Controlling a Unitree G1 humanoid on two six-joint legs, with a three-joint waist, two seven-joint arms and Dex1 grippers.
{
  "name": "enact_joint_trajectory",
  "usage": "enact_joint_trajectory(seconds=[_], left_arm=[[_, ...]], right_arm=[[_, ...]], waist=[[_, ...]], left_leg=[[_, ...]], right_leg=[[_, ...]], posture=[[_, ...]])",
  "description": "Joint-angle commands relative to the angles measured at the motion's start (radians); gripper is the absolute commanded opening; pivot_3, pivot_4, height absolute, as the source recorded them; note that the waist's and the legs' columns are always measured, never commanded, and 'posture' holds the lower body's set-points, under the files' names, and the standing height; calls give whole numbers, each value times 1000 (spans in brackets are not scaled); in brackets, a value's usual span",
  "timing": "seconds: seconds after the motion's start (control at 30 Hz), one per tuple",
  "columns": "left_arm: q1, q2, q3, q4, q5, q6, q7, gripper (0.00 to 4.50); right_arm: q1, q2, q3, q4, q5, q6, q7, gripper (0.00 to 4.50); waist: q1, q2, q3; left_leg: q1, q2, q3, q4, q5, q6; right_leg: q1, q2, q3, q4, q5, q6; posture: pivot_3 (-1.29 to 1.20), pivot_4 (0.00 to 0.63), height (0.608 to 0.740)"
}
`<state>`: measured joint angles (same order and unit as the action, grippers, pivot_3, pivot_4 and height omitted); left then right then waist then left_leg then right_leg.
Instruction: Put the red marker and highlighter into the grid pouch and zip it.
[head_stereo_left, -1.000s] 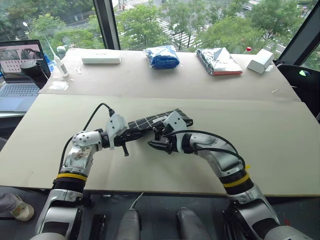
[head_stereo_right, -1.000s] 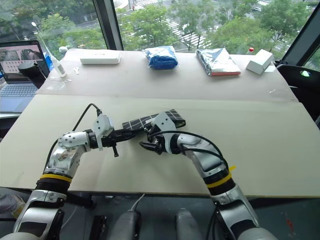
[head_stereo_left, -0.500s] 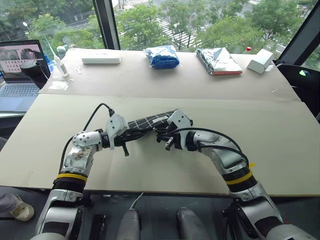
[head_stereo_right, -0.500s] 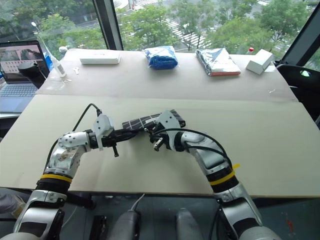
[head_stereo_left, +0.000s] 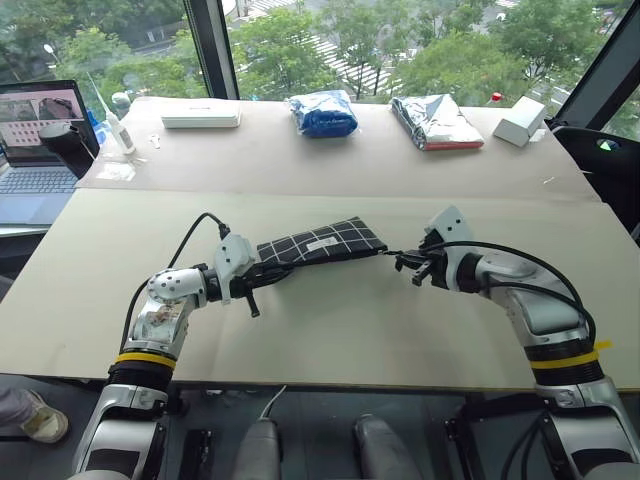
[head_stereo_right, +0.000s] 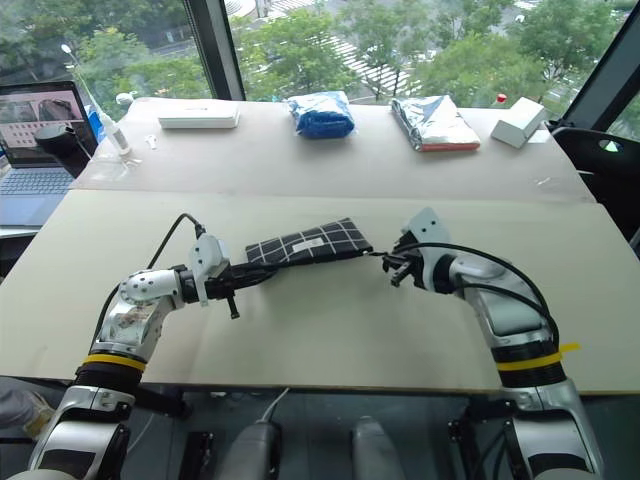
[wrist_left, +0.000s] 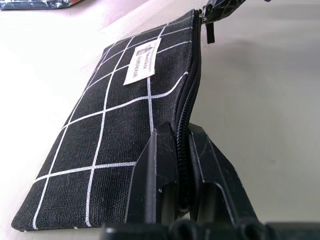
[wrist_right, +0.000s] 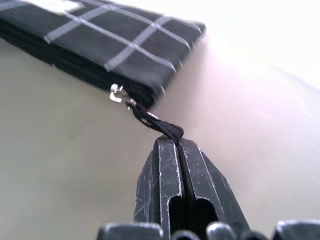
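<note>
Beige tabletop before windows onto trees; a laptop at its left. The grid pouch lies mid-tabletop, long axis left–right. Left claw clamps its left end; right claw pinches the zip-pull strap at its right end.

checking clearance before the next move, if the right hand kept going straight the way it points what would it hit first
Most likely the grid pouch: the right hand, shut on the zip-pull strap, points at the pouch's near corner, with nothing else between. Depth is hard to judge.
</note>
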<state>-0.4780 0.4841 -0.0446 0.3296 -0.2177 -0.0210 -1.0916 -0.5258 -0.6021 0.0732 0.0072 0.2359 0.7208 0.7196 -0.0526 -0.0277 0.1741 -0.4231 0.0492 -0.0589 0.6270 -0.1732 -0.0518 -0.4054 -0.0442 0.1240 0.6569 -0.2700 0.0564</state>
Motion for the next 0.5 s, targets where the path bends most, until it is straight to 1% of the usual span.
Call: enact_joint_trajectory(seconds=[0.03,0.2,0.3,0.33,0.47,0.5], left_arm=[[-15,6,14,-15,-13,-22,2,0],[-20,2,9,-15,-13,-22,-2,0],[-18,2,9,-17,-14,-22,-3,0],[-18,2,9,-18,-14,-22,-4,0],[-19,-1,6,-14,-14,-26,-9,0],[-21,-3,4,-11,-13,-28,-11,0]], right_arm=[[4,0,-2,-44,3,-14,7,20],[16,20,-7,-63,35,1,30,20],[39,-1,-26,-95,80,6,91,886],[42,-7,-30,-101,84,10,98,1293],[52,-44,-61,-72,99,46,108,2499],[67,-64,-74,-76,120,58,138,2940]], waist=[[-1,0,0],[1,0,0],[3,0,0],[3,0,0],[7,0,0],[8,0,0]], left_leg=[[0,0,0,0,0,0],[0,0,0,0,0,0],[-1,0,0,0,0,0],[-1,0,0,0,0,0],[0,0,0,1,0,0],[0,0,0,1,0,0]], right_leg=[[0,0,0,0,0,0],[0,0,0,0,0,0],[0,0,0,0,0,0],[0,0,0,0,0,0],[0,0,0,0,0,0],[0,0,0,0,0,0]], posture=[[0,150,740],[0,150,740],[0,150,740],[0,150,740],[0,150,740],[0,150,740]])
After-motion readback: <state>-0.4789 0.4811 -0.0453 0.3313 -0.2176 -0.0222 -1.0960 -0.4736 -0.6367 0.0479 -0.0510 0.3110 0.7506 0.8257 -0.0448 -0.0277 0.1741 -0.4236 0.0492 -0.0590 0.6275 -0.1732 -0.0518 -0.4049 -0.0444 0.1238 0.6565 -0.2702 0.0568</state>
